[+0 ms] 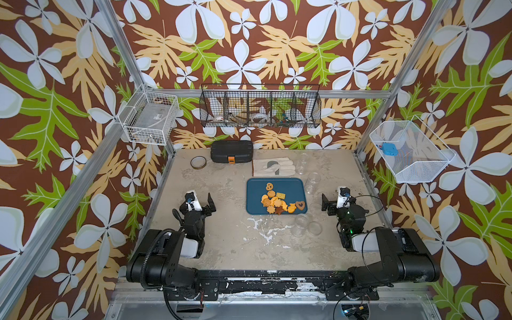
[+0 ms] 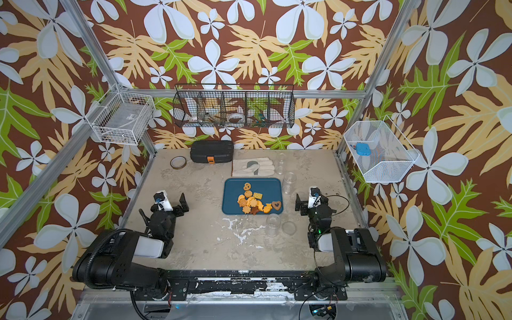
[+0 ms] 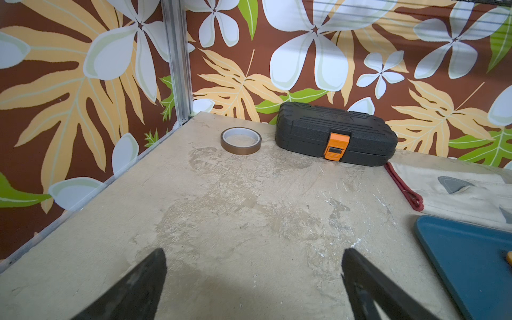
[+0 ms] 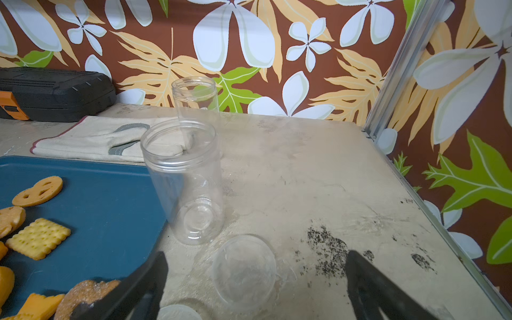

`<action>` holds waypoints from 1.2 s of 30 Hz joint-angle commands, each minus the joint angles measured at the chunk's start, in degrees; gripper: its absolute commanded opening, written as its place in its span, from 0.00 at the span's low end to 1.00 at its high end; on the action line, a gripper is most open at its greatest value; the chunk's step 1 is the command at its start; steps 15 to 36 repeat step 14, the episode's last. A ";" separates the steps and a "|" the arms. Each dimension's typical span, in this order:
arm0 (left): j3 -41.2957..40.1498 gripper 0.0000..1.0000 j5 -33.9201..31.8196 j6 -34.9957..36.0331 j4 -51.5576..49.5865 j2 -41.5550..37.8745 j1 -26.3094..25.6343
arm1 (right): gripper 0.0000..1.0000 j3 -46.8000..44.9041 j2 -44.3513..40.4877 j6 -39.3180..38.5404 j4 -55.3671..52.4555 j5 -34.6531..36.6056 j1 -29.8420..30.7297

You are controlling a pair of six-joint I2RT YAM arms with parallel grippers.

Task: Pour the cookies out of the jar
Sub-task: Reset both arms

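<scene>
While both top views show the cookies heaped on the blue tray, the left wrist view catches only its corner; left tool and right tool stand spread, holding nothing.

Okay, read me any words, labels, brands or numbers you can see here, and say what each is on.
Nothing is readable in any view.
Black tool case: faint raised marking on the lid, too blurred to read.
Clear box in the white wire basket: small dark mark, perhaps a label, too small.
</scene>
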 commanded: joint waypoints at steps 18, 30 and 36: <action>0.19 1.00 -0.10 0.75 2.11 0.01 0.01 | 1.00 0.18 0.11 0.23 1.53 0.53 0.02; 0.19 1.00 -0.10 0.75 2.11 0.01 0.01 | 1.00 0.18 0.11 0.23 1.53 0.53 0.02; 0.19 1.00 -0.10 0.75 2.11 0.01 0.01 | 1.00 0.18 0.11 0.23 1.53 0.53 0.02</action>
